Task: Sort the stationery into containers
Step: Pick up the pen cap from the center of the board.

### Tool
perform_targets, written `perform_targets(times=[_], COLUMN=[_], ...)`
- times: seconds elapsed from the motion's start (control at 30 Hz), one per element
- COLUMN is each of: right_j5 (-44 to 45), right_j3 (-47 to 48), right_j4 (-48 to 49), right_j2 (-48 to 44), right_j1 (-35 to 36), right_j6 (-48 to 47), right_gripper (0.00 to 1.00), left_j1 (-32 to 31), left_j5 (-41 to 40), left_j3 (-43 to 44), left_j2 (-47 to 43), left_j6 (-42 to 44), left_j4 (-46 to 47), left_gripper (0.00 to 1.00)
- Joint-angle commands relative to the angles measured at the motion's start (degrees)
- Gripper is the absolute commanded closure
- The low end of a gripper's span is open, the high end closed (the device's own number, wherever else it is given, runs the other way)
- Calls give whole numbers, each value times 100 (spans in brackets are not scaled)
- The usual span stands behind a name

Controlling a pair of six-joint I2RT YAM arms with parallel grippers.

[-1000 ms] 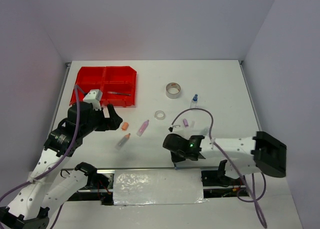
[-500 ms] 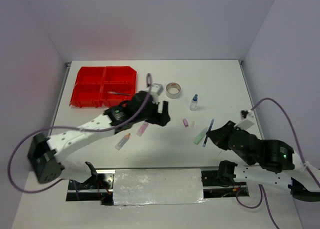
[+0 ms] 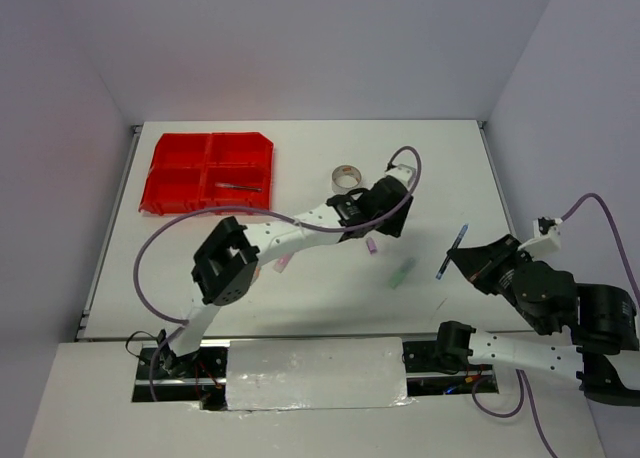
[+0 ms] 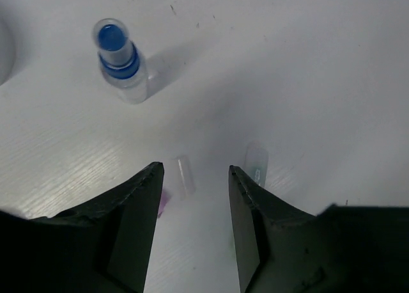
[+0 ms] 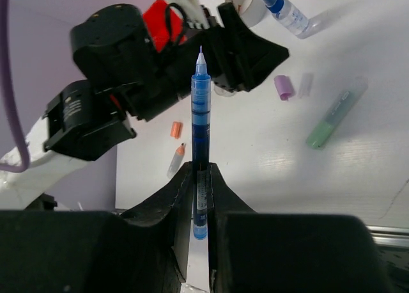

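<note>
1. My left gripper (image 4: 195, 171) hangs low over the table (image 3: 450, 168), toward its 2 o'clock part in the top view. Its jaws stand partway apart and grip nothing.
2. In the left wrist view a small clear cap (image 4: 185, 176) lies on the table in the gap between my fingers (image 4: 137, 229), touching neither.
3. The blue-capped clear bottle (image 4: 121, 61) stands upright at 11 o'clock from that gap, well apart from both fingers.
4. A purple piece (image 4: 164, 202) peeps out at 7 o'clock of the cap, half hidden by one finger. The green marker (image 4: 255, 162) shows its clear end at 3 o'clock, just beside the other finger.
5. My right gripper (image 5: 201, 178) is clamped tight on a dark-blue pen (image 5: 200, 114) near its middle. The pen is held up off the table, tip pointing to 12 o'clock in the right wrist view.
6. The red organiser tray (image 3: 178, 154) sits at the table's 10 o'clock corner. One thin pen (image 3: 240, 187) lies in its near right compartment.
7. The grey tape roll (image 3: 347, 178) lies flat at 10 o'clock of my left gripper, close by.
8. An orange piece (image 5: 175, 130) and an orange-tipped marker (image 5: 176, 160) lie near each other at 9 o'clock of the held pen.
9. The pink marker (image 3: 282, 265) is partly hidden under my left arm.
</note>
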Motion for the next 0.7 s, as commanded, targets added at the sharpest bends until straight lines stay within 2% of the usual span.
perform_targets(times=[0.0,0.07,0.2,0.67], right_j5=[134,-15,-147,-332], right_j3=[9,-123,-203,-255], right_j4=[-580,-352,-219,132], right_j2=[-179,-223,-215,-180], right_j1=[7,7,7,7], right_j6=[-107,-309,-450,-846], right_gripper=[100,100,100,100], left_j1=[-266,-363,-399,-346], left_j5=[-585,-997,-1289,-1131], left_j3=[685,845,678,1073], left_j2=[484,669,731,1469], left_j6=[32,-126,-373,-197], left_j4=[-489,-614,-588,-623], left_gripper=[43,44,46,45])
